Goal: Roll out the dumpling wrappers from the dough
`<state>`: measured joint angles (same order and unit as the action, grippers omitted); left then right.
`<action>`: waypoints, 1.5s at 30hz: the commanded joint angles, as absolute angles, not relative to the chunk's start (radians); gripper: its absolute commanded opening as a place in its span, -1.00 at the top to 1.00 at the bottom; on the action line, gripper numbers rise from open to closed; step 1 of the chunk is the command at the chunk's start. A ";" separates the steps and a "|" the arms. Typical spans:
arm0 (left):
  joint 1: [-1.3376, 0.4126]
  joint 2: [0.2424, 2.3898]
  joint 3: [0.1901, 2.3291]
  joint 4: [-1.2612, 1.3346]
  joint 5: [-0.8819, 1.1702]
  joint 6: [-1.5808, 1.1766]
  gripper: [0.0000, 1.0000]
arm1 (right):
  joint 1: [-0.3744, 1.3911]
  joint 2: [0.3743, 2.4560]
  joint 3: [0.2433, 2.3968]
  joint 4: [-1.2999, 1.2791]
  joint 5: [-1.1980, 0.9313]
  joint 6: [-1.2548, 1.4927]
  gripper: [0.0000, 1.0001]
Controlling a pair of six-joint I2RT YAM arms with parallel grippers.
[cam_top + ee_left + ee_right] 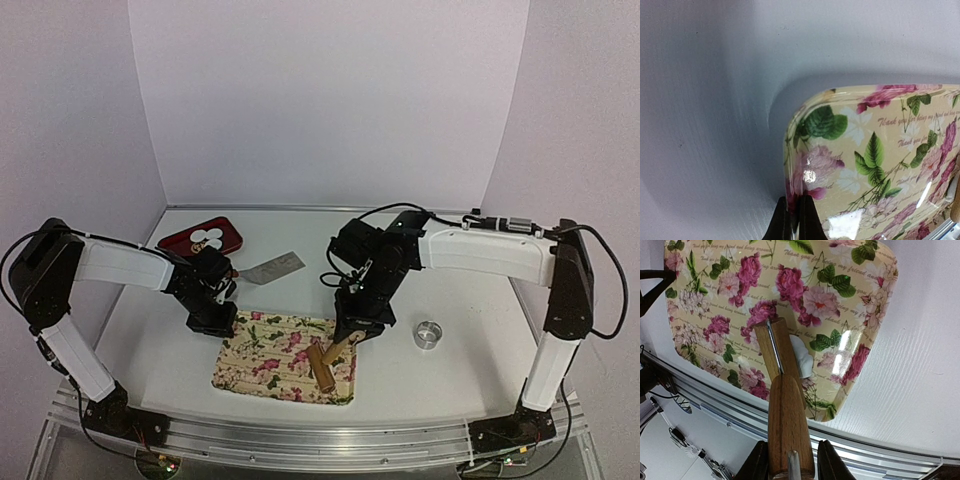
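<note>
On the tray (850, 300), both wrist views show dough (802, 359), against the rolling pin (785, 410) that the right end effector (791, 464) pinches.

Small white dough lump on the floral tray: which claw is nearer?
Right. Right claw grips the wooden rolling pin over the dough; left claw pinches the floral tray at its left rim.

Ahead of right gripper (790, 464): tray (850, 315) cream, pink roses, green leaves, script print. Held rolling pin (786, 410) brown wood; dough (802, 359) beside it white.
</note>
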<state>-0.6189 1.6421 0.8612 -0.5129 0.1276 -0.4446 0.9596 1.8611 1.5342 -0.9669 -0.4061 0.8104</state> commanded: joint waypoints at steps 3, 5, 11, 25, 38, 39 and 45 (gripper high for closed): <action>-0.611 1.656 0.880 -0.550 0.050 -0.446 1.00 | 0.956 1.954 1.454 -1.103 -0.249 0.790 1.00; -0.611 1.646 0.875 -0.549 0.051 -0.450 1.00 | 0.957 1.950 1.425 -1.110 -0.227 0.786 1.00; -0.604 1.625 0.857 -0.545 0.052 -0.456 1.00 | 0.958 1.947 1.375 -1.131 -0.189 0.774 1.00; -0.600 1.616 0.861 -0.545 0.052 -0.453 1.00 | 0.982 2.008 1.380 -1.121 -0.161 0.784 1.00; -0.591 1.611 0.852 -0.540 0.057 -0.451 1.00 | 0.985 2.027 1.391 -1.120 -0.156 0.801 1.00; -0.590 1.610 0.852 -0.540 0.057 -0.450 1.00 | 0.985 2.028 1.391 -1.121 -0.155 0.802 1.00; -0.587 1.607 0.849 -0.541 0.057 -0.445 1.00 | 0.984 2.041 1.393 -1.120 -0.159 0.803 1.00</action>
<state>-0.6113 1.6428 0.8616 -0.5140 0.1383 -0.4500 0.9722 1.8870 1.4914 -0.9072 -0.4260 0.7864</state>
